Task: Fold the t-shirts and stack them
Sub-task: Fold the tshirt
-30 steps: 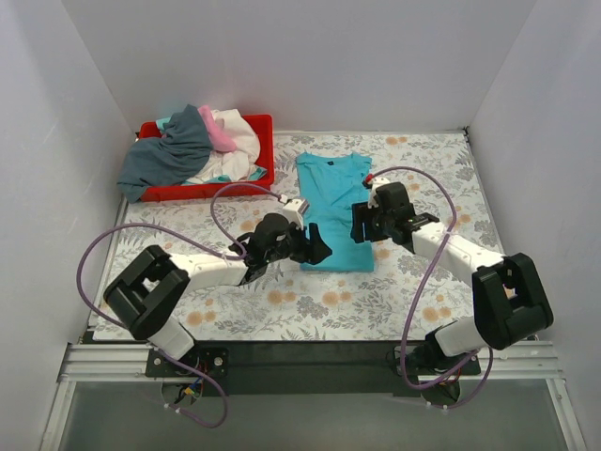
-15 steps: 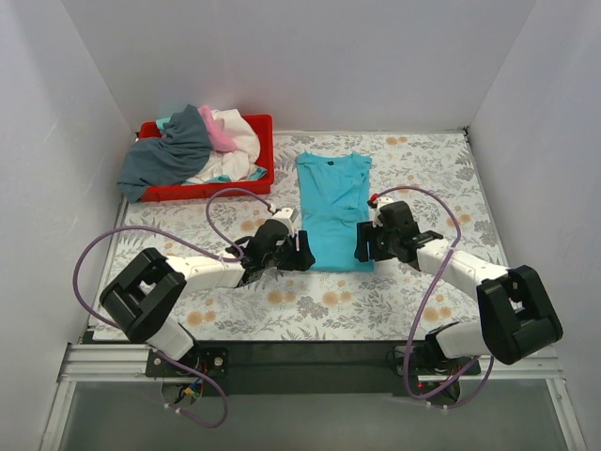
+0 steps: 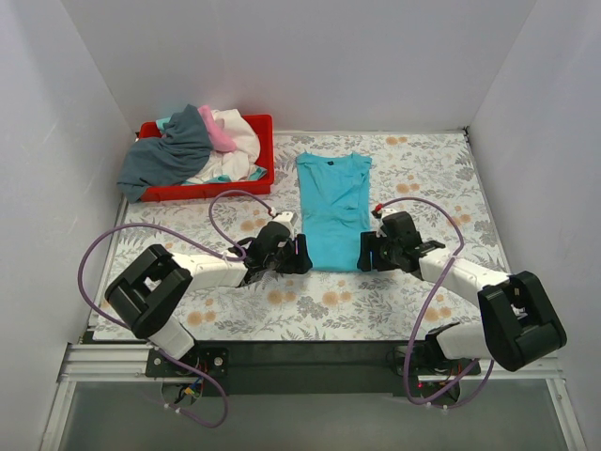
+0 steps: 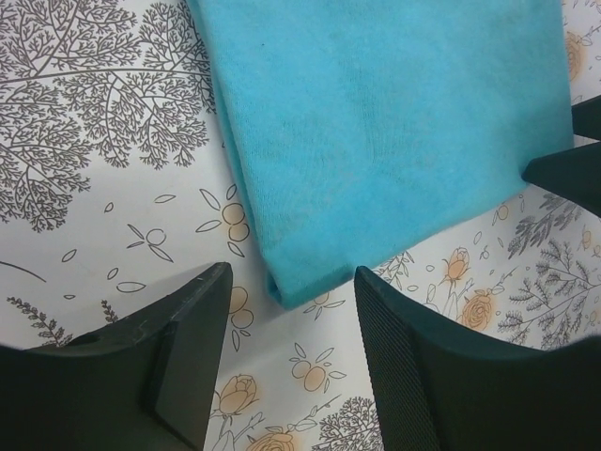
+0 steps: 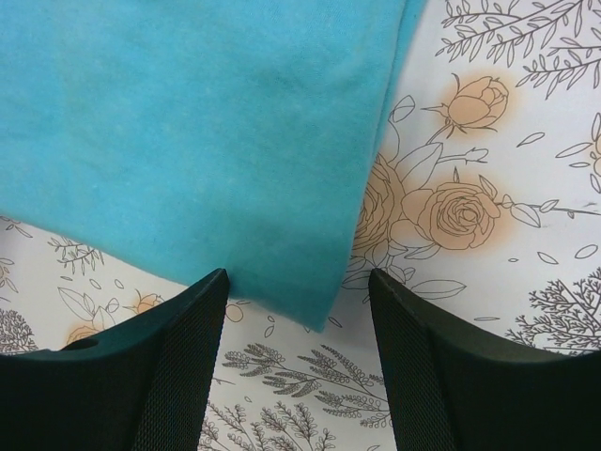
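The turquoise t-shirt (image 3: 333,209) lies flat on the floral table, folded into a long strip, collar at the far end. My left gripper (image 3: 299,256) is open at its near left corner; the left wrist view shows that corner (image 4: 286,287) lying between the two fingers, on the table. My right gripper (image 3: 364,252) is open at the near right corner; the right wrist view shows that corner (image 5: 315,315) between the fingers. Neither gripper holds cloth. The grey (image 3: 169,155), white (image 3: 239,136) and pink (image 3: 221,136) shirts lie heaped in the tray.
The red tray (image 3: 266,160) stands at the back left. White walls close the table at the left, back and right. Purple cables loop over both arms.
Both grippers have moved toward me along the turquoise shirt, from its lower middle down to its near corners. The shirt lies as it did before.
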### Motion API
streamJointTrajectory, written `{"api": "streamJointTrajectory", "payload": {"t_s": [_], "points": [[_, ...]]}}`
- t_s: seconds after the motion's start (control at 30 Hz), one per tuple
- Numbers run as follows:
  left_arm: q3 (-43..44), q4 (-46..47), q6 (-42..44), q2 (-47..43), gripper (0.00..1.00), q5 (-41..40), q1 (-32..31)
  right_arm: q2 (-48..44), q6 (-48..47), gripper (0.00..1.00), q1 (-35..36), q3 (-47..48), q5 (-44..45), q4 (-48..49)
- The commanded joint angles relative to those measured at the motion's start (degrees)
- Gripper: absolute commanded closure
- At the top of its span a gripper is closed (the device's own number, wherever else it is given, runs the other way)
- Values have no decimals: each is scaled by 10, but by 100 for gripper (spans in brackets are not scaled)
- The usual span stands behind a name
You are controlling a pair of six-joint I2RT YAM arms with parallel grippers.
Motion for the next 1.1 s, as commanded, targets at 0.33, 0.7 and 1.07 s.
{"api": "streamJointTrajectory", "payload": {"t_s": [0.33,0.7,1.07], "points": [[-9,-10,-15,14,58,20,0,7,22,47,15,-15,-3,6],[-17,19,-1,28,100,63,0,14,18,99,27,-15,-21,-8],[-38,-3,27,29,100,195,0,-2,-47,99,31,38,-82,-181]]}}
